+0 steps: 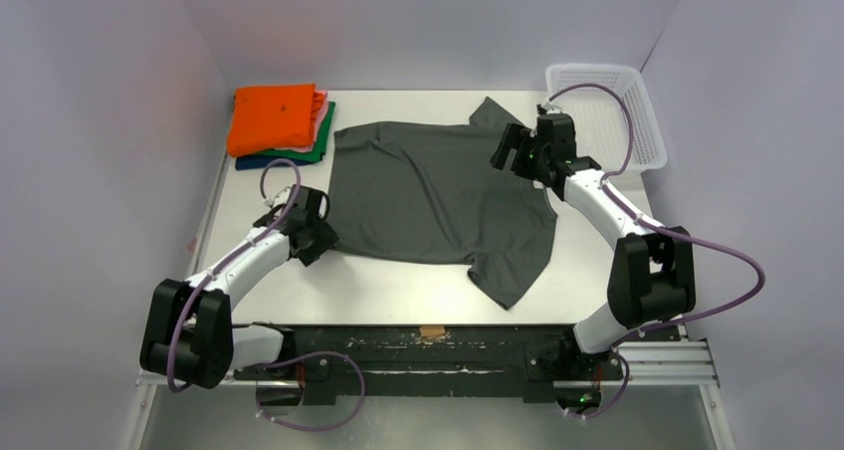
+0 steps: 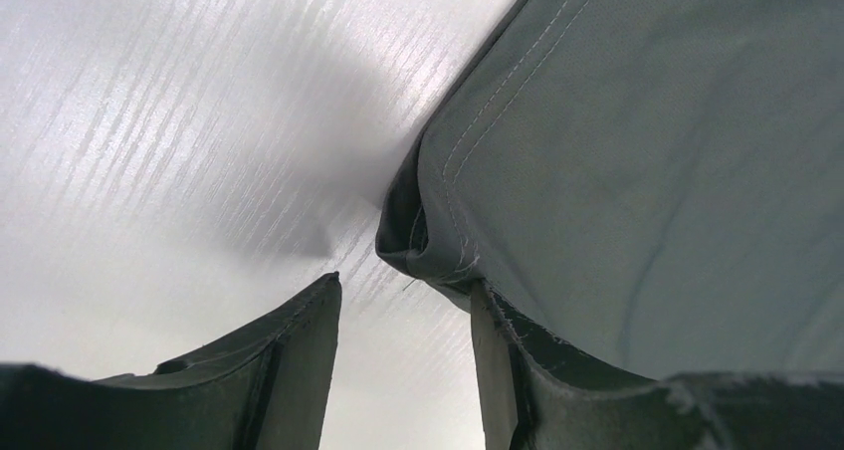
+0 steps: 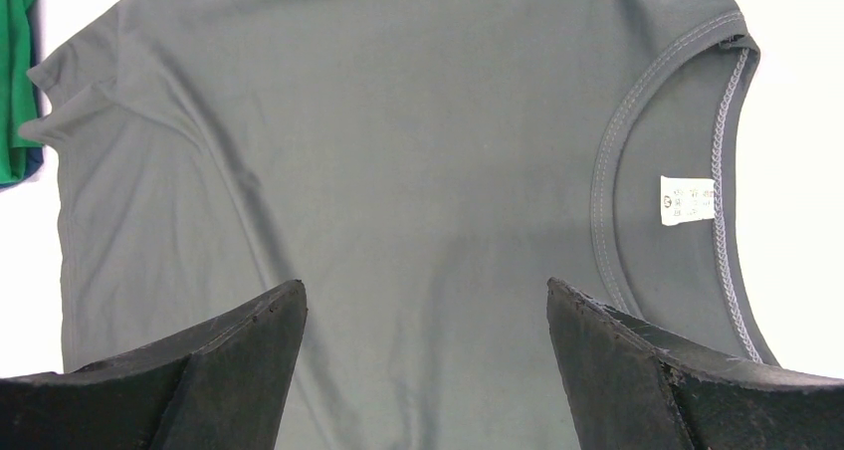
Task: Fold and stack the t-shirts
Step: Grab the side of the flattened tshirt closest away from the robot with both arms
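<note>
1. Top external view, far left: folded shirts (image 1: pixel 279 121) stacked, orange on top, at the table's (image 1: pixel 398 291) back corner.
2. My left claw (image 1: pixel 316 233) sits at the grey shirt's (image 1: pixel 438 196) near-left corner, fingers (image 2: pixel 299 370) apart, one finger over the cloth.
3. That grey shirt lies spread flat mid-table, just beside the stack.
4. My right claw (image 1: pixel 510 151) hovers above its far right edge, fingers apart, gripping nothing.
5. White basket (image 1: pixel 607 112) stands far right.

Unfolded: one charcoal-grey t-shirt (image 1: pixel 438 191). Folded: four, namely one orange t-shirt (image 1: pixel 274 116), one pink t-shirt (image 1: pixel 323 106), one green t-shirt (image 1: pixel 321 143), one dark blue t-shirt (image 1: pixel 261 161). Baskets: one white mesh basket (image 1: pixel 602 112). Arms: two, left arm (image 1: pixel 249 256) and right arm (image 1: pixel 599 199).
</note>
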Robot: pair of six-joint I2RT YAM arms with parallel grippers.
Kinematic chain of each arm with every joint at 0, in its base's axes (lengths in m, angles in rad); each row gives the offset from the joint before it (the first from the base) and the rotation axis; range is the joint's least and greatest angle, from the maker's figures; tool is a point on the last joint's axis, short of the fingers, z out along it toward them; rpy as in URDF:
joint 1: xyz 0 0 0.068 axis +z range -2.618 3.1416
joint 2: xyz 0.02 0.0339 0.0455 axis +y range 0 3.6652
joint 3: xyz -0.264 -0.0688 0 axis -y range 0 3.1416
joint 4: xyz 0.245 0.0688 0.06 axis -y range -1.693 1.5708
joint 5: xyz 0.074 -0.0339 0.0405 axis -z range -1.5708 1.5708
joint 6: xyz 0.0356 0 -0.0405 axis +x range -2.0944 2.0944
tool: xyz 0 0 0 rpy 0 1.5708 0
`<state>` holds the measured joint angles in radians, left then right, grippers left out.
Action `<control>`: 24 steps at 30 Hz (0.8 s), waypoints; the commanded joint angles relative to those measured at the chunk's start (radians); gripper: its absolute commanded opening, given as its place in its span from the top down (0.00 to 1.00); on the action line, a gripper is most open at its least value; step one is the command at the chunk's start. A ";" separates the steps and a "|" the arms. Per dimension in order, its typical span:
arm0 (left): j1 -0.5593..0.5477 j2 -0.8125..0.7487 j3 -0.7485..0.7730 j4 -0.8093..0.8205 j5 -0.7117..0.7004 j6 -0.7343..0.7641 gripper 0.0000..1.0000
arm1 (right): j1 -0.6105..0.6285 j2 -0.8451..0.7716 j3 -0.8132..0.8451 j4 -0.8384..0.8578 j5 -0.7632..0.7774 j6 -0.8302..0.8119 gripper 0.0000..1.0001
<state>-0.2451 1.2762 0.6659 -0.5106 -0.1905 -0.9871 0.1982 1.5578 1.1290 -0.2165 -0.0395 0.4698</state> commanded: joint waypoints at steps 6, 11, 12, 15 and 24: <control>0.017 -0.115 0.018 -0.024 -0.039 -0.027 0.48 | 0.007 -0.004 0.012 0.025 0.021 -0.009 0.12; 0.021 -0.097 0.020 -0.024 -0.042 -0.030 0.45 | 0.007 0.002 0.014 0.025 0.022 -0.008 0.11; 0.021 -0.074 0.023 -0.022 -0.039 -0.032 0.45 | 0.007 0.003 0.014 0.025 0.023 -0.008 0.11; 0.021 0.007 0.042 -0.001 -0.016 -0.035 0.45 | 0.007 0.003 0.013 0.021 0.028 -0.007 0.12; 0.020 0.132 0.081 -0.020 -0.005 -0.045 0.69 | 0.007 -0.015 0.007 0.004 0.056 -0.002 0.11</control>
<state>-0.2295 1.4036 0.7258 -0.5274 -0.1951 -1.0130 0.1986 1.5639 1.1290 -0.2222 -0.0166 0.4702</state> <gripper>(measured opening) 0.380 0.887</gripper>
